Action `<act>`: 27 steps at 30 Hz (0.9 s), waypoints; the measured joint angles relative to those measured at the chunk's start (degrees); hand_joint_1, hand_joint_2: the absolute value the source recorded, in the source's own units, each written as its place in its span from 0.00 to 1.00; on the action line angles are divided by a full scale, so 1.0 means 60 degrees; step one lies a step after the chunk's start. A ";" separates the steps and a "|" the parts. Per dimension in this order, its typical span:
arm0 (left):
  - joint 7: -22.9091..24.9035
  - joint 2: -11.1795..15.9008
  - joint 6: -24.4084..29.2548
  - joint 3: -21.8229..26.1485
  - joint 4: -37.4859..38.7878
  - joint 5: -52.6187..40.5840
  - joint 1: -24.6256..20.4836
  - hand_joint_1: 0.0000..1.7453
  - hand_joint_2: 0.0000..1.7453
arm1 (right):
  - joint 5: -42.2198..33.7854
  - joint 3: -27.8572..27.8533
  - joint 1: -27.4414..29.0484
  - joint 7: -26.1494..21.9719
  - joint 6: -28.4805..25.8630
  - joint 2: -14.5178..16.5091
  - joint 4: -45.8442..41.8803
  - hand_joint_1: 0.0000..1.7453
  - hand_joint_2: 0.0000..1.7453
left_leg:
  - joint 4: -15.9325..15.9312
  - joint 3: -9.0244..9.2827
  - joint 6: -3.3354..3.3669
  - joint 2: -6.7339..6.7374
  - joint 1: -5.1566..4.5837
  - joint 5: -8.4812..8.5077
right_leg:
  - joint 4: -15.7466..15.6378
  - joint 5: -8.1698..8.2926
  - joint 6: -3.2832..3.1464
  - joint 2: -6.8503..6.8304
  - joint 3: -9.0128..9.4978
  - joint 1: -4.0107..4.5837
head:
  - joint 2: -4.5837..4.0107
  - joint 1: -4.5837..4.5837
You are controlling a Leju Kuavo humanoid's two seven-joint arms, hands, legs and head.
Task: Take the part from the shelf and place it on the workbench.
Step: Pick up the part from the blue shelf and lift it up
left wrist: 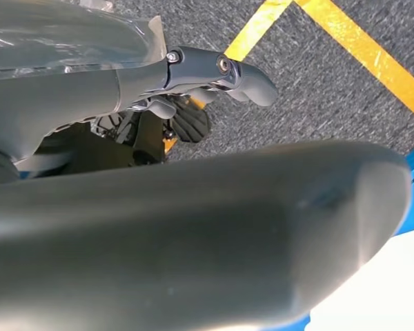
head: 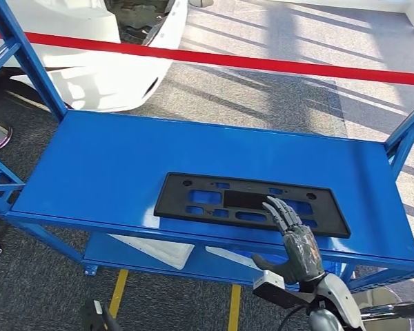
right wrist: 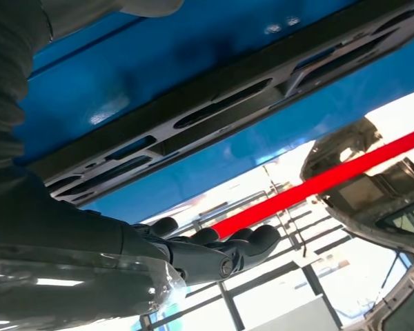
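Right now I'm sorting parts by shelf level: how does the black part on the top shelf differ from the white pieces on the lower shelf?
The black part is dark and pierced with slots and holes; the white pieces are pale and look plain. The black part lies in full view on the top shelf, with the right hand over its near edge; the white pieces are half hidden under that shelf. Both lie flat on blue shelving.
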 joint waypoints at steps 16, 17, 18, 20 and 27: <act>0.0025 0.0000 0.0091 -0.0145 0.0000 0.0000 -0.0026 0.00 0.00 | 0.0079 -0.0101 0.0001 0.0112 0.0394 -0.0323 0.0020 0.00 1.00 | 0.0007 0.0012 0.0088 0.0005 -0.0031 -0.0020 | -0.0062 0.0019 0.0223 0.0001 0.0015 -0.0019 | -0.0002 -0.0003; 0.0030 0.0001 0.0108 -0.0148 0.0000 0.0000 -0.0026 0.00 0.00 | 0.0102 -0.0114 -0.0006 0.0149 0.0473 -0.0395 0.0040 0.00 1.00 | 0.0007 0.0012 0.0087 0.0005 -0.0028 -0.0019 | -0.0056 0.0017 0.0224 0.0001 0.0013 -0.0015 | -0.0002 -0.0003; 0.0034 0.0002 0.0121 -0.0151 0.0000 0.0000 -0.0026 0.00 0.00 | 0.0134 -0.0135 -0.0017 0.0175 0.0543 -0.0479 0.0067 0.00 1.00 | 0.0006 0.0012 0.0087 0.0005 -0.0025 -0.0019 | -0.0050 0.0015 0.0226 0.0001 0.0010 -0.0012 | -0.0003 -0.0003; 0.0035 0.0004 0.0133 -0.0153 0.0000 0.0000 -0.0023 0.00 0.00 | 0.0236 -0.0208 -0.0047 0.0241 0.0677 -0.0684 0.0133 0.00 1.00 | 0.0006 0.0012 0.0086 0.0005 -0.0020 -0.0019 | -0.0042 0.0014 0.0227 0.0001 0.0008 -0.0008 | -0.0001 -0.0003; 0.0035 0.0010 0.0162 -0.0156 0.0000 0.0000 -0.0005 0.00 0.00 | 0.0833 -0.0526 -0.0292 0.0466 0.1040 -0.1570 0.0406 0.00 1.00 | 0.0005 0.0010 0.0084 0.0005 -0.0015 -0.0017 | -0.0035 0.0013 0.0226 0.0000 0.0006 -0.0004 | -0.0001 -0.0003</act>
